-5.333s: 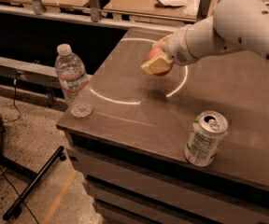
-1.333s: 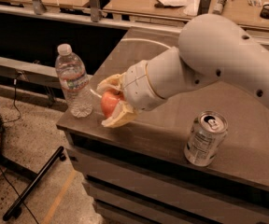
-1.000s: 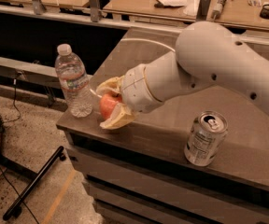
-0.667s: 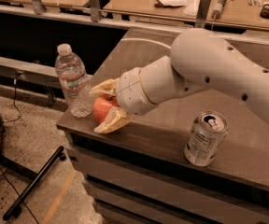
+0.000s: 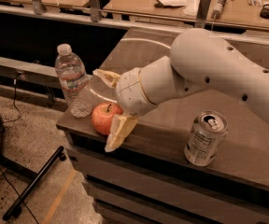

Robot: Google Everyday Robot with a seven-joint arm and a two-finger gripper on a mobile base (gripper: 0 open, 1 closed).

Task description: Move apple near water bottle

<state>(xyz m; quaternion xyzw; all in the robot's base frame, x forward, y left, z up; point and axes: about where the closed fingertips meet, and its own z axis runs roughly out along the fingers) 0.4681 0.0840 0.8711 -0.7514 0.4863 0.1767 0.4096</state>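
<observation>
Item one for your count: the apple point(image 5: 104, 119), orange-red with a short dark stem, stem upward, resting on the dark table point(image 5: 246, 164) near its front left corner. You find it just beside the base of the water bottle point(image 5: 73, 84), on the bottle's right in the camera view; whether the two touch cannot be told. The bottle is clear and ribbed with a white cap and a pale label, standing upright at the table's left edge. Item two: the gripper point(image 5: 112, 105), pale tan, at the end of the bulky white arm point(image 5: 209, 71) that reaches in from the right. Its two fingers point(image 5: 118, 133) stand spread apart, clamped on nothing, one above and behind the apple and the other against the apple's right side, tip hanging past the table's front edge. Item three: a silver drink can point(image 5: 205, 138), upright with an opened top, well apart from the apple toward the front right. Also on your list is a pale ring mark point(image 5: 125, 41) on the tabletop behind the arm, and a black stand leg point(image 5: 31, 183) on the speckled floor at lower left.
</observation>
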